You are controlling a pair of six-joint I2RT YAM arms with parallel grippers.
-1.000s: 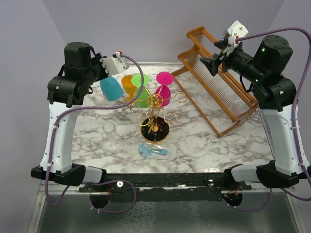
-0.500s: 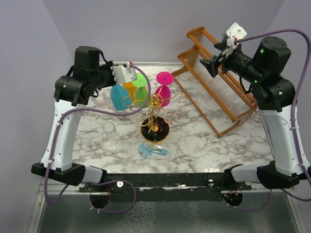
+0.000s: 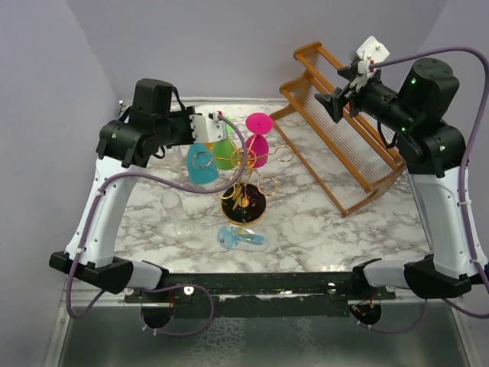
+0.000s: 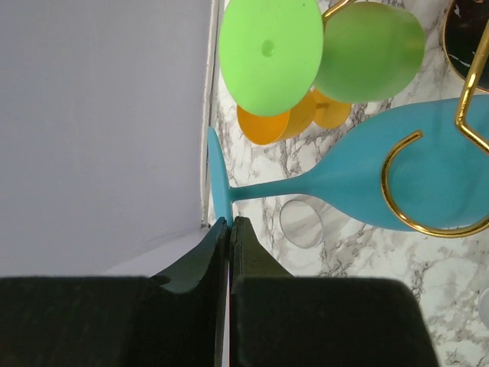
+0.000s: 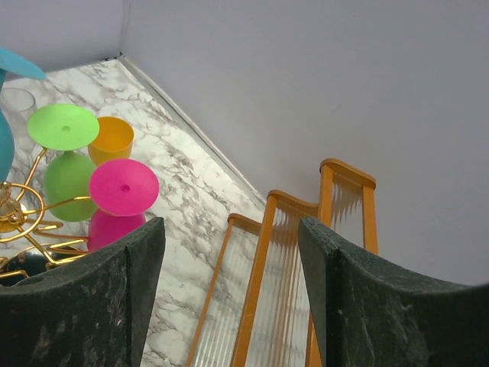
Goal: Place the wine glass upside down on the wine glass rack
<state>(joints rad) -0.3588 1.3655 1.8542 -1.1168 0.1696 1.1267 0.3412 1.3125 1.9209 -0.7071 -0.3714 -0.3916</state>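
Well, the marble table (image 3: 306, 222) lies wide under me, and the big wooden rack (image 3: 344, 145) leans at its far right, no part of this job. My right gripper (image 5: 231, 225) hangs up there over it, jaws spread, holding nothing.

The gold wire rack (image 3: 244, 180) stands mid-table, with a green glass (image 3: 224, 153) and a pink glass (image 3: 258, 145) hung on it, feet up. The blue wine glass (image 4: 344, 183) is at the rack's left side, bowl lowest, and one gold ring (image 4: 397, 218) crosses in front of the bowl in my left wrist view. I cannot tell whether they touch.

My left gripper (image 4: 229, 223) is pressed together on the very rim of the glass's foot (image 4: 218, 180), a thin hold. To do this well, I judge the stem, not the bowl, must pass through the ring's gap, so the foot can rest on the wire. I should go slowly, keep the glass clear of the green one, and let go only when the foot sits.
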